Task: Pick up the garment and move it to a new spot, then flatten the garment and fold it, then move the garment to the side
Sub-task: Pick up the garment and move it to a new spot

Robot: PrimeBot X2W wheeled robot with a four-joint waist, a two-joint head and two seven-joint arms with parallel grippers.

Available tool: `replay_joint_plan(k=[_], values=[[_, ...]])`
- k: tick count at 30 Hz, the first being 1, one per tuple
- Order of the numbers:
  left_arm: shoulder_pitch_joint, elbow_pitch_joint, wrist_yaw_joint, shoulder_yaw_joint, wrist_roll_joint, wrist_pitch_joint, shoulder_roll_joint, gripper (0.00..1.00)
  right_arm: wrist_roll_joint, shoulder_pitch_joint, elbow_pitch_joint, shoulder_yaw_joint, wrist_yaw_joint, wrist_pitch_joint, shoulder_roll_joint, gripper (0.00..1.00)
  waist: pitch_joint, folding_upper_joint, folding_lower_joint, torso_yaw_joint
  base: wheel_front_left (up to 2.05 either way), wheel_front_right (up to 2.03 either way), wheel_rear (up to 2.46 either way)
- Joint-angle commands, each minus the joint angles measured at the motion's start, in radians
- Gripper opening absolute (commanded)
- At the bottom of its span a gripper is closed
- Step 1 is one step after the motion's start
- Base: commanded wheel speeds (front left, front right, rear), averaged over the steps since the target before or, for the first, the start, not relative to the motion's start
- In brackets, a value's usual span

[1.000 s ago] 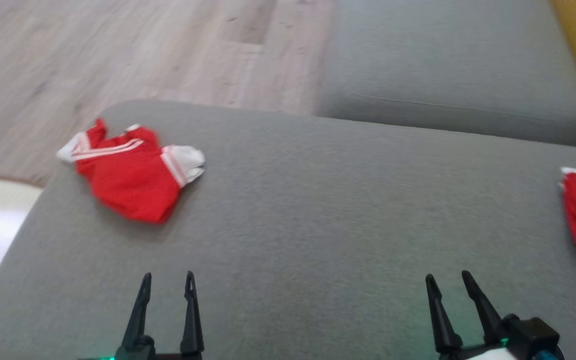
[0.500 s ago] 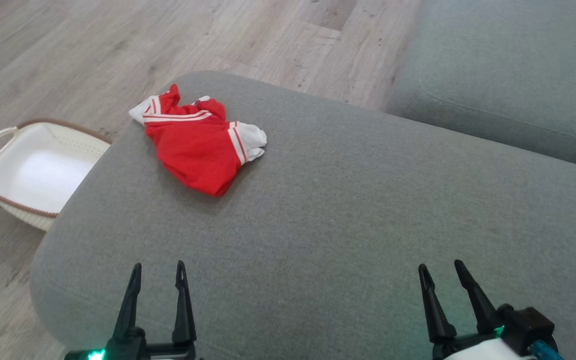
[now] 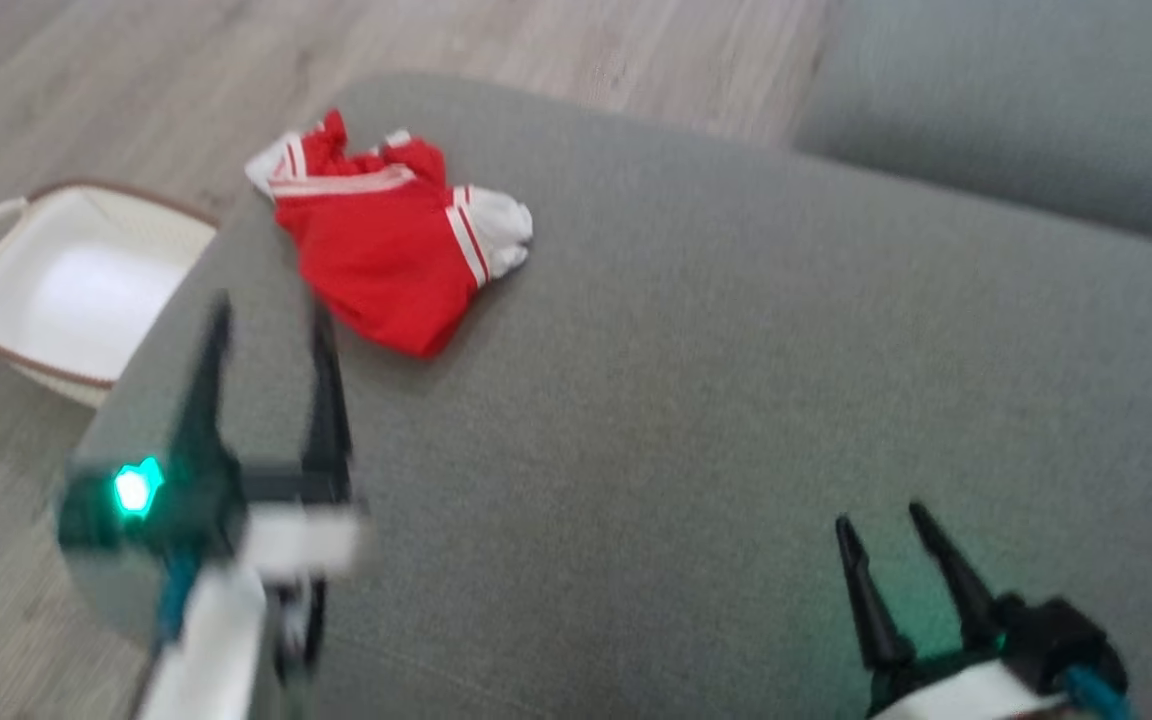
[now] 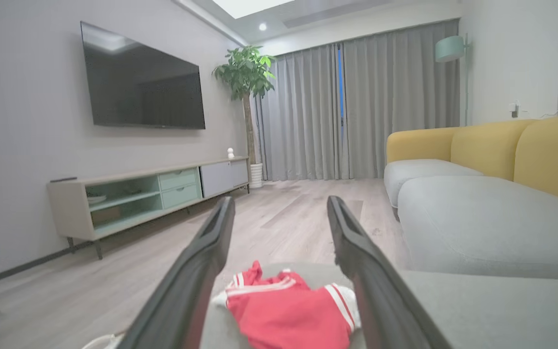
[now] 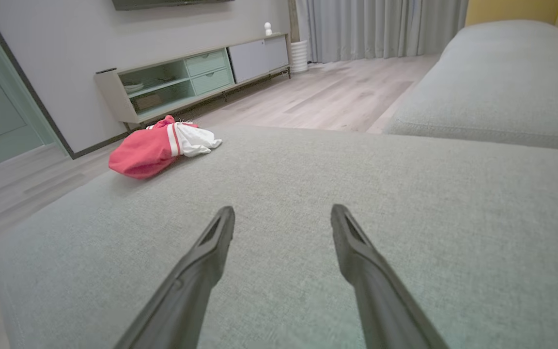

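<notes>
Grey sofa cushion (image 3: 736, 350) spreads under my jaws, both pairs released; red garment (image 3: 386, 260) lies ahead of the left pair, wooden floor (image 4: 284, 218) beyond.

The right gripper (image 5: 283, 211), fingers spread and empty, hovers over the grey cushion (image 5: 380, 174); the red garment (image 5: 148, 150) lies far left.

The garment (image 3: 386, 260) is red with white stripes and cuffs; the cushion (image 3: 736, 400) is grey, the basket (image 3: 66, 290) cream with a brown rim, the floor (image 3: 86, 90) pale wood-grain.
</notes>
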Motion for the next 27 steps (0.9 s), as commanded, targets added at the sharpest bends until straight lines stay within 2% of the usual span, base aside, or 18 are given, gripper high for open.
replay_joint_plan(k=[1, 6, 7, 13, 14, 15, 16, 20, 24, 27], values=[[-0.126, -0.004, -0.013, 0.048, 0.003, -0.005, 0.021, 1.0, -0.011, -0.084, -0.042, 0.026, -0.002, -0.011, -0.045, 1.0, 0.092, 0.0, 0.0, -0.006, 0.0, 0.0, 0.0], [-0.403, 0.144, -0.061, 0.071, -0.019, 0.031, 0.061, 1.0, -0.02, -0.152, -0.067, 0.044, -0.002, -0.011, -0.129, 1.0, 0.235, 0.0, 0.0, -0.014, 0.0, 0.0, 0.0], [-0.512, 0.217, -0.081, 0.079, -0.035, 0.067, 0.072, 1.0, -0.021, -0.177, -0.082, 0.045, -0.002, -0.011, -0.163, 1.0, 0.288, 0.0, 0.0, -0.017, 0.0, 0.0, 0.0], [-0.771, 0.483, -0.124, 0.099, -0.087, 0.213, 0.088, 1.0, -0.022, -0.227, -0.119, 0.041, -0.002, -0.011, -0.251, 1.0, 0.415, 0.0, 0.0, -0.036, 0.0, 0.0, 0.0], [-0.771, 0.483, -0.124, 0.099, -0.087, 0.213, 0.088, 1.0, -0.022, -0.227, -0.119, 0.041, -0.002, -0.011, -0.251, 1.0, 0.415, 0.0, 0.0, -0.036, 0.0, 0.0, 0.0], [-0.841, 0.573, -0.116, 0.118, -0.107, 0.262, 0.093, 1.0, -0.026, -0.238, -0.133, 0.04, -0.002, -0.009, -0.276, 1.0, 0.449, 0.0, 0.0, -0.042, 0.0, 0.0, 0.0], [-0.841, 0.573, -0.116, 0.118, -0.107, 0.262, 0.093, 1.0, -0.026, -0.238, -0.133, 0.04, -0.002, -0.009, -0.276, 1.0, 0.449, 0.0, 0.0, -0.042, 0.0, 0.0, 0.0], [-0.954, 0.745, -0.114, 0.154, -0.152, 0.338, 0.106, 1.0, -0.028, -0.258, -0.19, 0.042, -0.002, 0.012, -0.313, 1.0, 0.514, 0.0, 0.0, -0.06, 0.0, 0.0, 0.0], [-1.03, 0.929, -0.134, 0.18, -0.193, 0.384, 0.125, 1.0, -0.032, -0.287, -0.269, 0.049, -0.002, 0.048, -0.337, 1.0, 0.561, 0.0, 0.0, -0.092, 0.0, 0.0, 0.0], [-1.045, 1.012, -0.138, 0.19, -0.211, 0.396, 0.131, 1.0, -0.037, -0.303, -0.311, 0.056, -0.002, 0.061, -0.339, 1.0, 0.578, 0.0, 0.0, -0.112, 0.0, 0.0, 0.0]])
